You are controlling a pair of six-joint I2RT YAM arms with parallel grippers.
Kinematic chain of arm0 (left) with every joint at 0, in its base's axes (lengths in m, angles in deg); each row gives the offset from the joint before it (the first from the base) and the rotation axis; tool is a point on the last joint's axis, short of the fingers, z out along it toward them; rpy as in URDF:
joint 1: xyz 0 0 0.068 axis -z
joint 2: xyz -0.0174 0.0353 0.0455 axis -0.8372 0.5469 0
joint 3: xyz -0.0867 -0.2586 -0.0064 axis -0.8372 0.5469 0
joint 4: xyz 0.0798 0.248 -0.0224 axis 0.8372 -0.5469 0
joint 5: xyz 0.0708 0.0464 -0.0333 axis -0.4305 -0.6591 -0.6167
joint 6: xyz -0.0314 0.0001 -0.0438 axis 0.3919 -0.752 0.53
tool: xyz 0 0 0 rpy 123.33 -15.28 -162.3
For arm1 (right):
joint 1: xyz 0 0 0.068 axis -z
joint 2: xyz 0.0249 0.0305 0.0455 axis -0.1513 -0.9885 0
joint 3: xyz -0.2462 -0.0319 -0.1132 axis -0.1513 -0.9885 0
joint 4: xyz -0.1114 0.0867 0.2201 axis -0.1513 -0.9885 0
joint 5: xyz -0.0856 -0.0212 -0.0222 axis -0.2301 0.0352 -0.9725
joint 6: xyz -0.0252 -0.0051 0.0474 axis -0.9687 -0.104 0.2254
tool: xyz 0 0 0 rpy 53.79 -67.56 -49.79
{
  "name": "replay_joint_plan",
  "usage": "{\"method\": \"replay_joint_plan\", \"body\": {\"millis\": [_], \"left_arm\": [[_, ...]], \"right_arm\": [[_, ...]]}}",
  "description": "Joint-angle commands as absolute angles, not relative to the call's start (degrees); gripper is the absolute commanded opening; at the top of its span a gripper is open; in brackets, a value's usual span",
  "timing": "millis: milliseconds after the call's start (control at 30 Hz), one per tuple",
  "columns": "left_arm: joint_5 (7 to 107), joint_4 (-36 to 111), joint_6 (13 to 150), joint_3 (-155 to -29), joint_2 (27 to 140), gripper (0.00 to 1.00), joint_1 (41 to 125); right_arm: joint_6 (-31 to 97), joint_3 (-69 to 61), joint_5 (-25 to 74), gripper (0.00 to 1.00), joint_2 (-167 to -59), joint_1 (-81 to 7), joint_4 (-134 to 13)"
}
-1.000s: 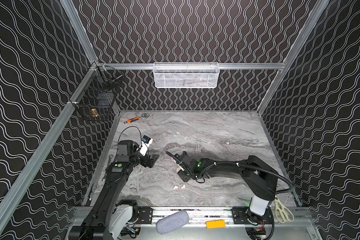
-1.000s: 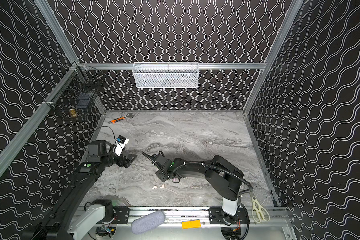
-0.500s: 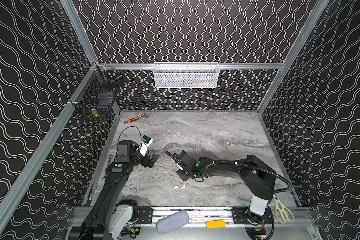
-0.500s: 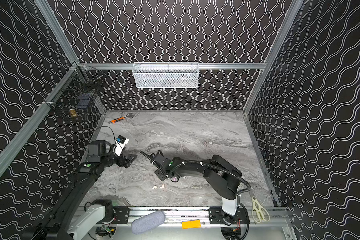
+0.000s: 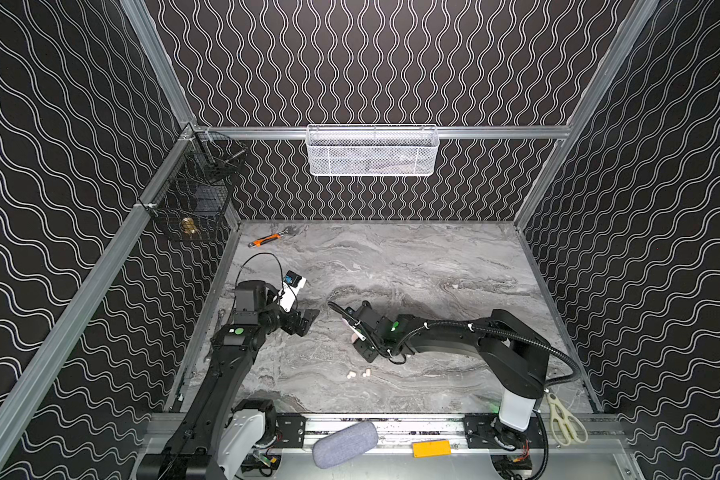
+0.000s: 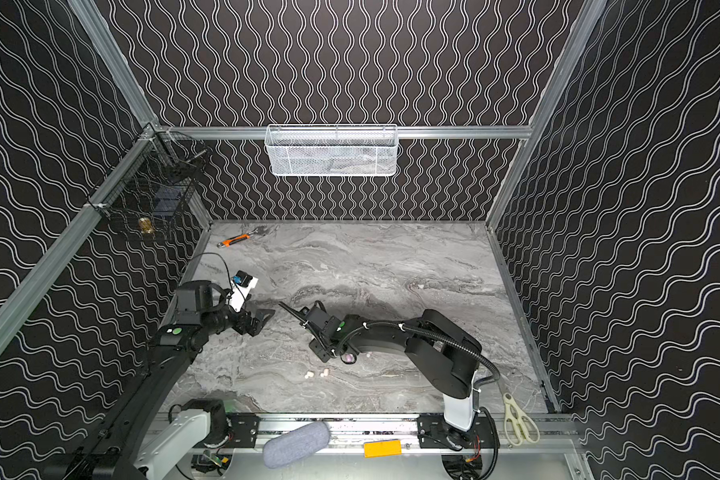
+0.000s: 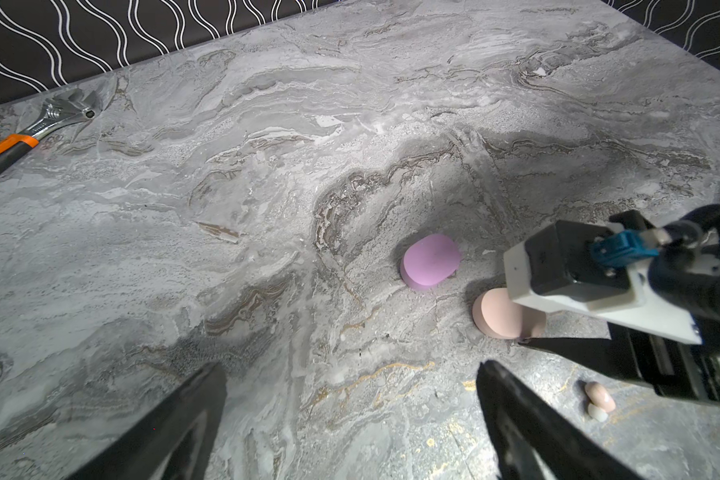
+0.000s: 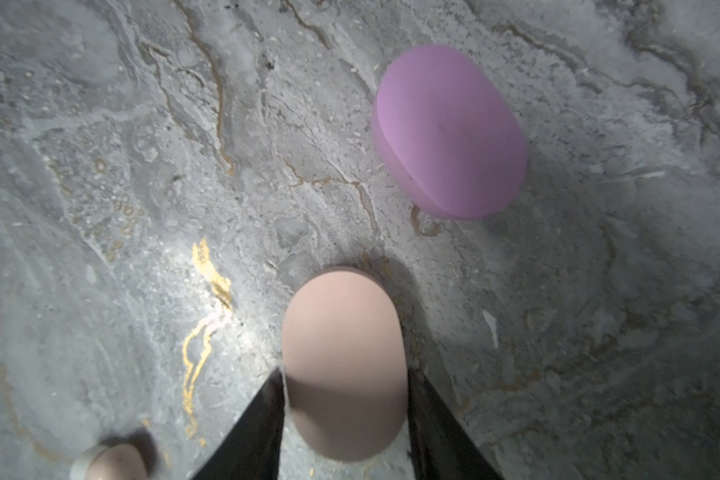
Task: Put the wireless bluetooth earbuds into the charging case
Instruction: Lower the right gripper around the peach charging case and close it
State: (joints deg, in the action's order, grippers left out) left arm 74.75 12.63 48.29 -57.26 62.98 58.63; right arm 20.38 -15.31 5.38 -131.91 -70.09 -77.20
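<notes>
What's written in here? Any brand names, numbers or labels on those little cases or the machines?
No text can be read in any view.
Purple case and beige case: plain, no logo showing.
Yellow tag on the front rail: any print is too small to read.

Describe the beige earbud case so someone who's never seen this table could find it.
On the grey marble table, find the right gripper near the middle. Between its black fingers sits the peach-beige case, a smooth closed pebble. Its neighbour, the lilac case, has the same shape but a different colour.
</notes>
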Motion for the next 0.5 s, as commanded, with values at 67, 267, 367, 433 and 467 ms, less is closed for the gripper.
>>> {"method": "replay_joint_plan", "body": {"millis": [67, 267, 367, 433, 467], "left_arm": [[76.5, 13.7, 48.5, -57.6, 62.9, 0.98, 58.5], [76.5, 13.7, 48.4, -57.5, 63.4, 0.98, 58.5], [76.3, 13.7, 48.4, -57.4, 63.3, 0.98, 58.5], [76.3, 13.7, 48.5, -57.4, 63.3, 0.98, 58.5], [76.3, 13.7, 48.5, -57.4, 63.3, 0.98, 58.5]], "right_arm": [[20.2, -13.7, 5.6, 0.51, -132.3, -70.1, -77.6], [20.2, -12.4, 6.2, 0.46, -133.8, -70.1, -77.1], [20.3, -12.6, 6.3, 0.41, -133.8, -70.1, -77.2], [20.2, -13.1, 6.0, 0.40, -133.7, -70.0, -77.3], [20.2, -13.3, 6.0, 0.40, -133.3, -70.1, -77.2]]}}
